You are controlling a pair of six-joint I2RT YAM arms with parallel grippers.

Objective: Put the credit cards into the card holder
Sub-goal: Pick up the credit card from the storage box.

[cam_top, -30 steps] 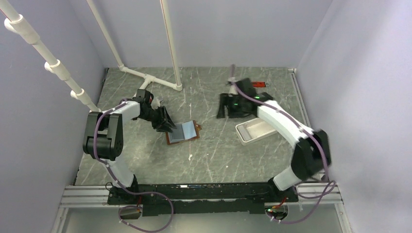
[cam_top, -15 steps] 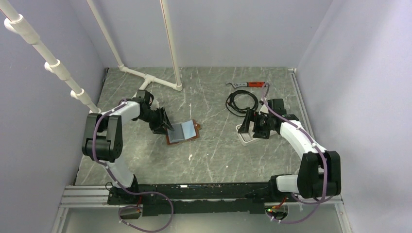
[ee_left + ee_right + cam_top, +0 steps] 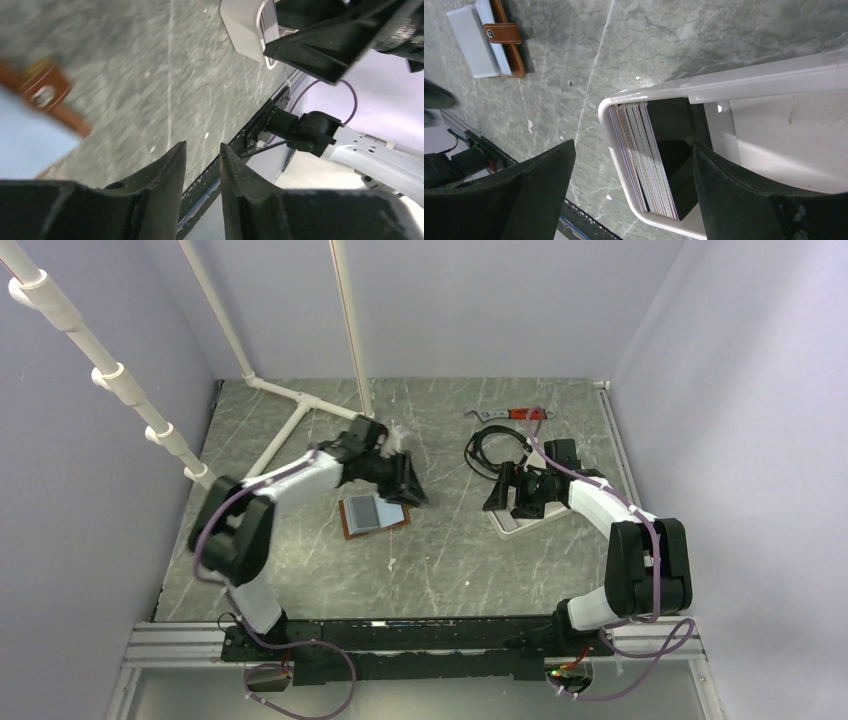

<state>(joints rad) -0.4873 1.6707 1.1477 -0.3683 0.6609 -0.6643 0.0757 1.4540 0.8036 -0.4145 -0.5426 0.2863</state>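
The brown card holder (image 3: 396,519) lies open on the table, a grey card (image 3: 365,511) resting on it. In the right wrist view the holder's strap with its snap (image 3: 503,33) shows at top left. My left gripper (image 3: 408,485) hovers just right of and above the holder. Its fingers (image 3: 165,175) stand a little apart with nothing between them, so it is open. The other credit cards (image 3: 649,155) stand on edge as a stack in the left end of the white tray (image 3: 545,518). My right gripper (image 3: 634,145) is wide open and straddles that end and the stack.
A black cable coil (image 3: 497,450) and a red-handled tool (image 3: 522,414) lie behind the tray. White pipes (image 3: 300,405) cross the back left of the table. Walls close in on both sides, and the arm rail (image 3: 420,635) runs along the near edge.
My left arm swung from the holder's left side to above its right side. My right gripper came down from the cable coil to the tray's left end and opened wide.
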